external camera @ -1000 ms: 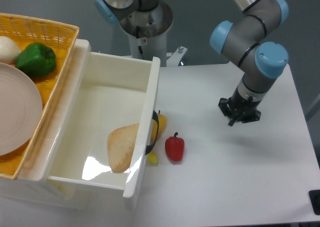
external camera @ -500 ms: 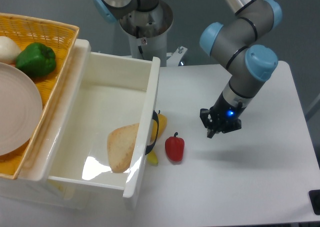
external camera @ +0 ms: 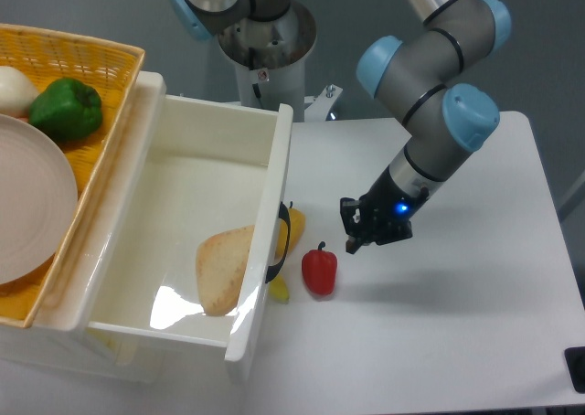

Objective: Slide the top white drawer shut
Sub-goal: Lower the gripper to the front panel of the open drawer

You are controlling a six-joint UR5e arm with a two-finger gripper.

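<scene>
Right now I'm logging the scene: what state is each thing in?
Top drawer: pulled open, bread inside.
Bread: lying in the drawer.
Red pepper: lying on its side on the table, free.
Claw: above the table near the red pepper, holding nothing; jaws unclear.
Basket: holds plate, green pepper.
</scene>
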